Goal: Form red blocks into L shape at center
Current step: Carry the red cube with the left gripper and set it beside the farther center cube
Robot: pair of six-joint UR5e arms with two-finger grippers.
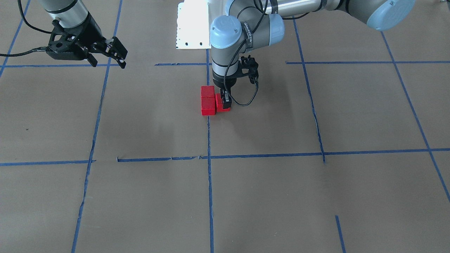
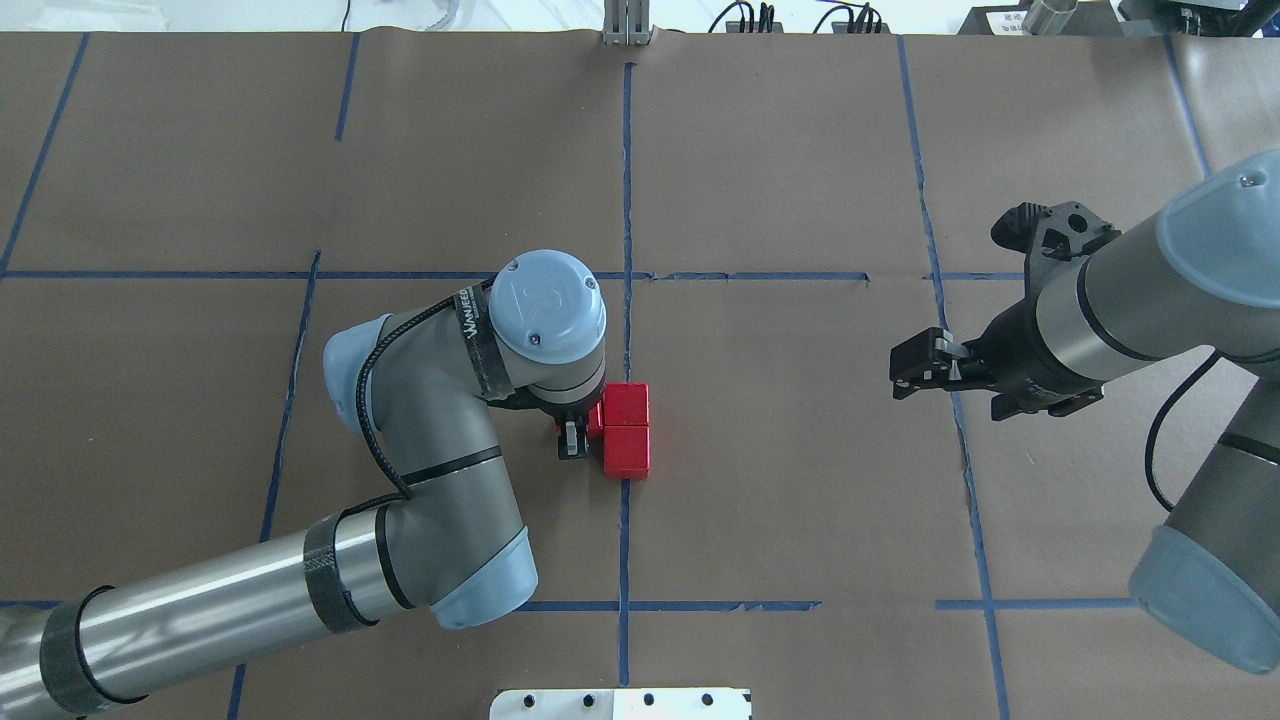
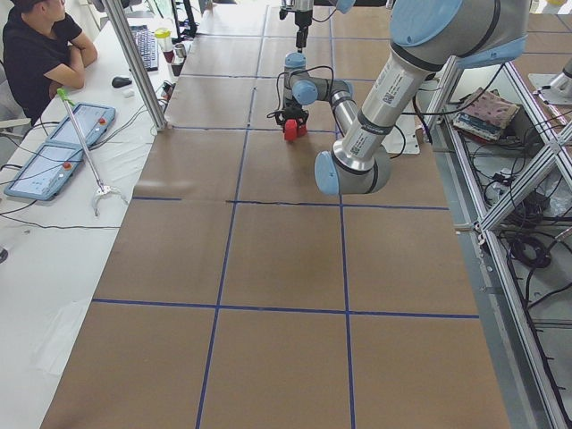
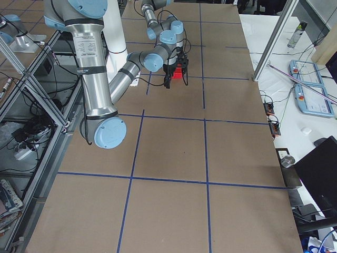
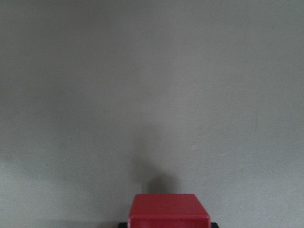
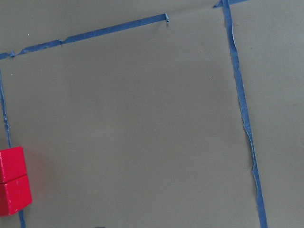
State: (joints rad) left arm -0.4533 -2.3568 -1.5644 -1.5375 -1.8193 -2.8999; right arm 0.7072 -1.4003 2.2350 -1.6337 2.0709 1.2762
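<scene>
— Where are the red blocks?
— Two red blocks (image 1: 208,102) sit touching, in a short row along the blue tape line (image 1: 209,140) that splits the centre square (image 1: 263,116). The third red block (image 1: 219,104) is on the robot's left of them, up against the one farther from the robot, so the three make an L
— And the left gripper?
— The left gripper (image 1: 224,102) points straight down, its fingers pinching that third red block, which sits level with the others. The left wrist view shows the block's red top between two dark fingertips
— The right one?
— The right gripper (image 2: 905,368) hangs well apart from the blocks, by the tape at the square's right edge, with its fingers spread
</scene>
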